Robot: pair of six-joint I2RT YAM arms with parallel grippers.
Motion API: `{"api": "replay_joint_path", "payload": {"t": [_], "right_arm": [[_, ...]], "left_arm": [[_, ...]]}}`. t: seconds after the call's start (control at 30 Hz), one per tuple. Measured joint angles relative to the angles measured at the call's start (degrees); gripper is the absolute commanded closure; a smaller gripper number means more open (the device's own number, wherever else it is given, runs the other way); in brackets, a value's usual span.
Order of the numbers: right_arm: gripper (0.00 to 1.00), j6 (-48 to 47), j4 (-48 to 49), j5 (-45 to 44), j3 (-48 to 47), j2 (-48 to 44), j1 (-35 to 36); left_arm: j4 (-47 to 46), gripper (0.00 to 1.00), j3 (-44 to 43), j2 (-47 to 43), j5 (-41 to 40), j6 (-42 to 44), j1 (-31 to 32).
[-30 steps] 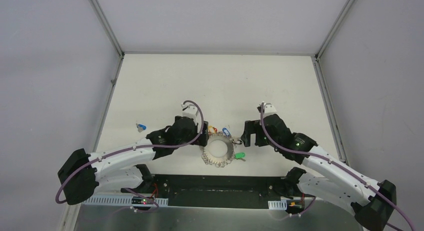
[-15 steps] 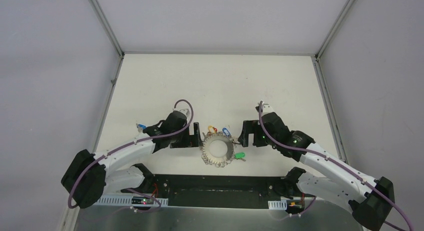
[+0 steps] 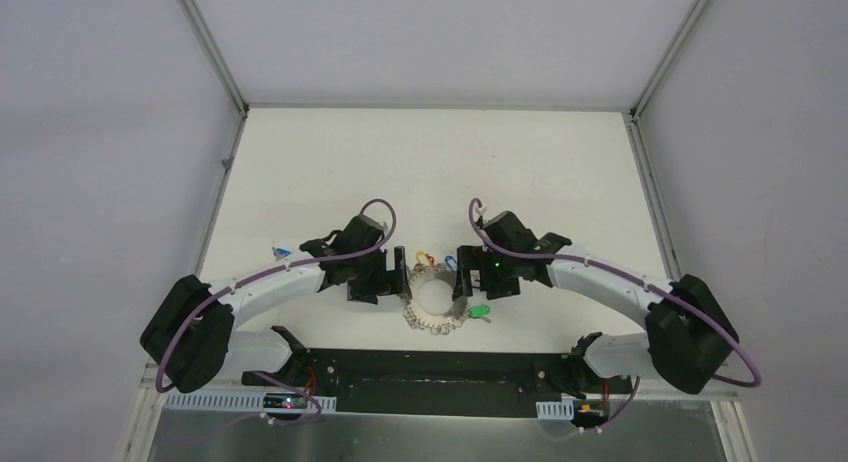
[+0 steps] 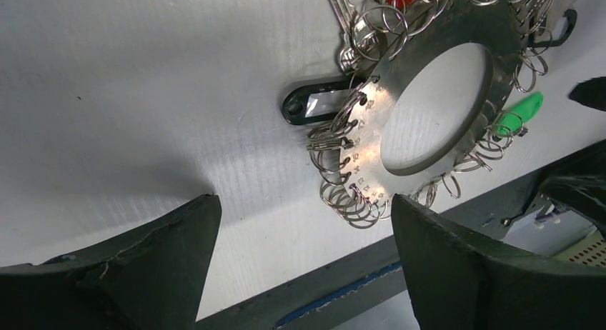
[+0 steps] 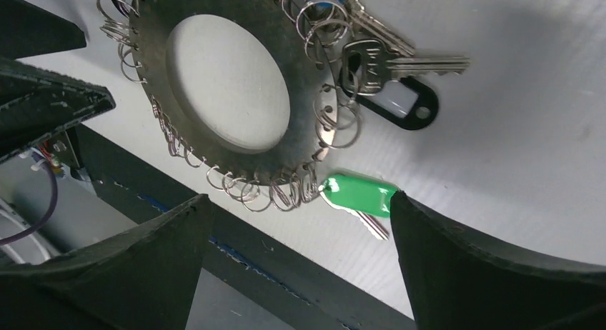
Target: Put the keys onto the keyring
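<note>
The keyring [image 3: 437,300] lies flat near the table's front edge, a grey metal disc with a round hole, edged with wire loops [image 4: 368,141] [image 5: 300,130]. Keys hang round it: a green one [image 3: 480,311] [image 5: 357,193] [image 4: 520,113], a black-tagged one [image 4: 314,103], another black tag beside a silver key [image 5: 404,101], and red and yellow ones [image 3: 425,259] at the back. A blue-tagged key [image 3: 283,252] lies apart at the left. My left gripper [image 3: 380,277] [image 4: 301,201] stands open just left of the ring. My right gripper [image 3: 463,280] [image 5: 299,196] stands open over its right side, near the green key.
A dark gap and rail [image 3: 430,367] run along the table's front edge, right below the ring. White walls and metal frame posts [image 3: 640,102] enclose the table [image 3: 440,162]. My left gripper's fingers [image 5: 43,108] show at the left of the right wrist view.
Both arms have swung inward to the ring: the left gripper came down beside it and turned, the right gripper moved left up to its right edge. Ring and keys lie unmoved.
</note>
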State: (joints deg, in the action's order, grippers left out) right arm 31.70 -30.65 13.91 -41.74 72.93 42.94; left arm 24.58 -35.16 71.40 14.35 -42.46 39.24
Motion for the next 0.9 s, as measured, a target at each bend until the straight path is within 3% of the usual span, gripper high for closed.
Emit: {"api": "replay_joint_path", "payload": {"t": [0.5, 0.73, 0.9], "right_arm": [[0.14, 2.23, 10.51, 11.93, -7.89, 17.42, -0.39], [0.14, 0.09, 10.36, 11.56, -10.23, 17.62, -1.81], [0.16, -1.92, 5.79, 8.74, -9.35, 12.28, -2.23]], "left_arm": [[-2.23, 0.18, 2.34, -5.31, 4.04, -4.15, 0.02], [-3.54, 0.24, 5.92, -10.21, 4.07, -6.56, 0.02], [-3.63, 0.27, 9.03, -14.78, 3.72, -8.66, 0.00]]}}
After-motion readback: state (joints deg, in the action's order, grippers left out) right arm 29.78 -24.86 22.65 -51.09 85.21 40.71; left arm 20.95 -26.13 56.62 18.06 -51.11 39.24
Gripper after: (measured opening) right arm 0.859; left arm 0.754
